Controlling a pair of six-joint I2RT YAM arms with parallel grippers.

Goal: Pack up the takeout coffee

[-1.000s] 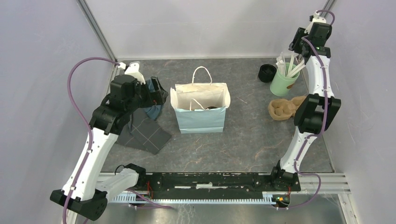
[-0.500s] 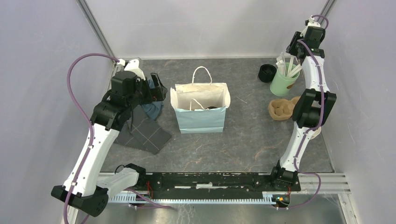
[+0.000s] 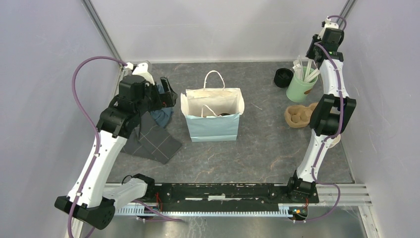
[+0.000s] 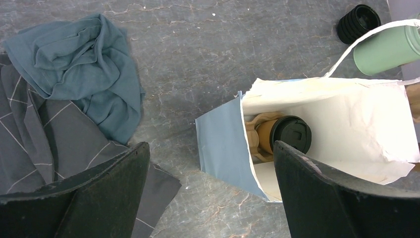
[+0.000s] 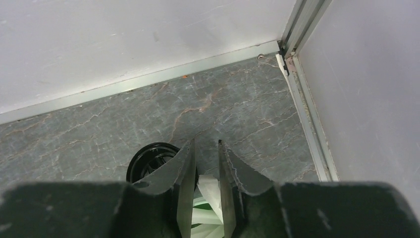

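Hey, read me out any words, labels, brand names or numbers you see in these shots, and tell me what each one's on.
No readable text shows in any view.
The paper bag: plain blue outside, white inside, no print.
The takeout coffee: any embossing on its black lid is too small to read.
The green cup: the small tan label on its side is too small to read.
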